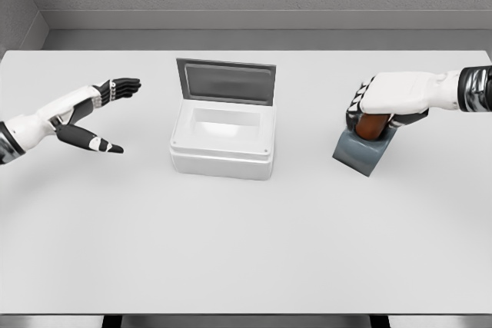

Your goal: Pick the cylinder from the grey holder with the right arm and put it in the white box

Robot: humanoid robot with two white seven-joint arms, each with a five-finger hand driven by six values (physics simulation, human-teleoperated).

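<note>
A white table [246, 251] is being viewed from the head camera, and most of the frame is being filled by it. Near the middle of the table, slightly toward the back, the white box [223, 140] is being shown with its grey lid [225, 81] standing upright behind it, so that the inside is being left open to view.

Well to the right of the box, the grey holder [361, 155] is being seen resting on the table, tilted a little toward the camera. The cylinder [373, 124] (brown-orange, only a small part visible) is being kept in the holder's top. It is being gripped by the right hand [380, 101], whose arm is being brought in from the right edge; the dark fingers [355, 109] are being wrapped around the cylinder's left side while the white back of the hand is covering its top. Whether the cylinder is being lifted clear of the holder cannot be told.

On the left side, the left hand [96, 117] is being held above the table, well apart from the box, with its fingers being stretched out loosely and nothing being held in them.
</note>
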